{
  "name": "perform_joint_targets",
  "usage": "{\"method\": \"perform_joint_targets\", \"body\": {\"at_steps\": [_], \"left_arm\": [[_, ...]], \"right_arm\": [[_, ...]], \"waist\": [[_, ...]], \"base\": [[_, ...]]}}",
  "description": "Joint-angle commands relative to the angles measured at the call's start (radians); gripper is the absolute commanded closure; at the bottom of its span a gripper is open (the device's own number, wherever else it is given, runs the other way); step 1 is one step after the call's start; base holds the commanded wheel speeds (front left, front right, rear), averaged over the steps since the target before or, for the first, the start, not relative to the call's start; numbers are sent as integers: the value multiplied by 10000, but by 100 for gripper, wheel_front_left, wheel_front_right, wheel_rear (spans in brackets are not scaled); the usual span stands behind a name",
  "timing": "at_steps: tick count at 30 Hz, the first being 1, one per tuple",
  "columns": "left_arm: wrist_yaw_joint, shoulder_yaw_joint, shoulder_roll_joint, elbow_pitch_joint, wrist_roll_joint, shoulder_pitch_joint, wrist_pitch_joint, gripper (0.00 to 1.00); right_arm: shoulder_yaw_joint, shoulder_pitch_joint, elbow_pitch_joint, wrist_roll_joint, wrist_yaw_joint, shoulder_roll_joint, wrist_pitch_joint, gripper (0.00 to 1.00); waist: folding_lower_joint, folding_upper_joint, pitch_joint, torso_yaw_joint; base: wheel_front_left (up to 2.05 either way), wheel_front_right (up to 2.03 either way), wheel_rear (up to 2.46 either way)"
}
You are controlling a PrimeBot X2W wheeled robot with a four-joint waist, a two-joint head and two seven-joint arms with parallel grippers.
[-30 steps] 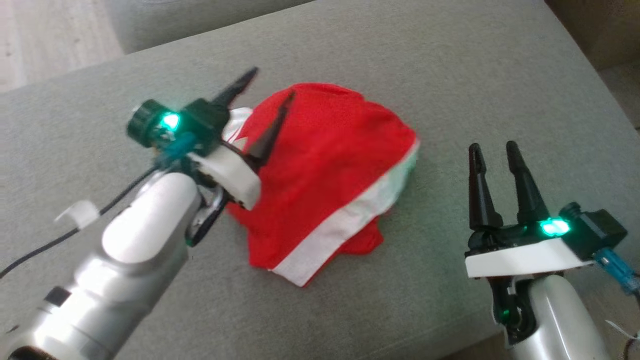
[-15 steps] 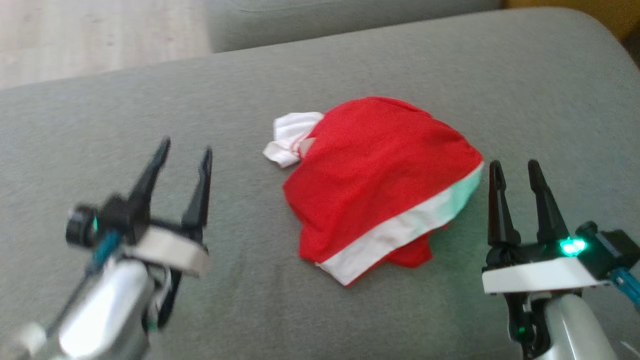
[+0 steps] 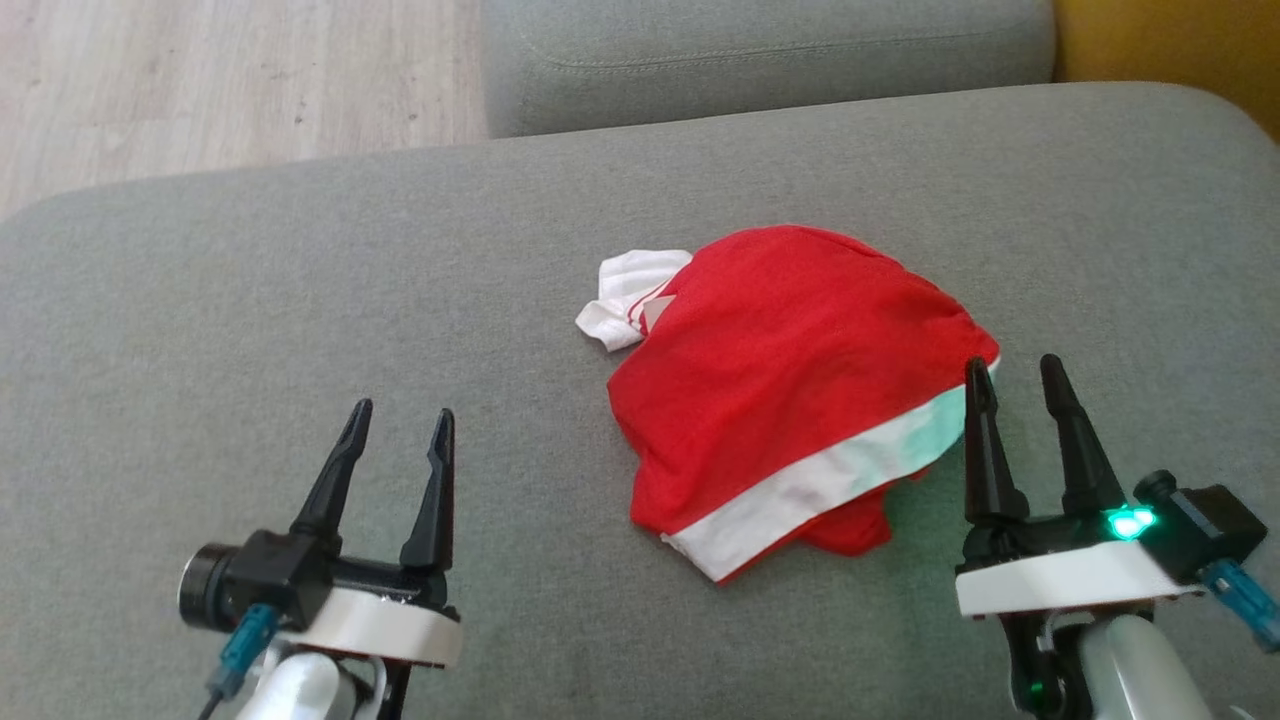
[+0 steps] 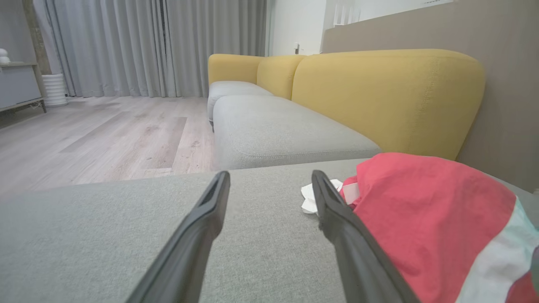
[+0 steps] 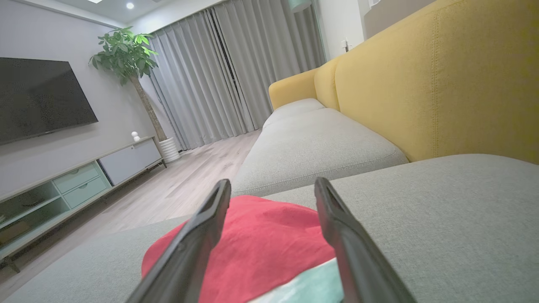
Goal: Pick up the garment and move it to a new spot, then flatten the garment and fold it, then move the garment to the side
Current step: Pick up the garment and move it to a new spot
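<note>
Left hand [image 3: 403, 410] and right hand [image 3: 1012, 363] flank the bunched-up garment [image 3: 790, 370], both released and empty, seemingly poised to grab.

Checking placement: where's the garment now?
Head view: the red garment lies on the grey cushion, right of centre, its white band beside the right gripper, well apart from the left gripper.

garment [image 3: 790, 390]: right of frame centre, on cushion [image 3: 300, 300] | left gripper [image 3: 403, 410]: lower left, well apart from garment | right gripper [image 3: 1012, 363]: lower right, just beside garment's right edge | floor [image 3: 200, 80]: upper left, behind cushion
</note>
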Motion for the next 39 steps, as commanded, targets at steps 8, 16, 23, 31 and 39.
{"method": "perform_joint_targets", "body": {"at_steps": [8,16,23,31,39], "left_arm": [[-674,1037,-188,-261,486,-387,-96,0],[-1576,422,-553,197,382,-1129,150,0],[-2335,-531,-895,762,224,-2284,1109,0],[-2610,-1263,-1001,1676,-77,-3711,1964,0],[-2670,-1900,-958,2403,-491,-4623,2323,0]], "right_arm": [[330,-267,-290,-55,77,-50,-107,0],[299,-395,-352,-57,77,-50,-107,0],[362,-618,-448,-128,77,-50,-107,0],[419,-885,-488,-144,77,-50,-107,0],[466,-1040,-513,-54,77,-50,-107,0]], "waist": [[1,0,103,-305],[1,0,445,-430],[1,0,954,-596],[1,0,1473,-861],[1,0,1798,-1213]], "base": [[0,0,0],[0,0,0],[0,0,0],[0,0,0],[0,0,0]]}}
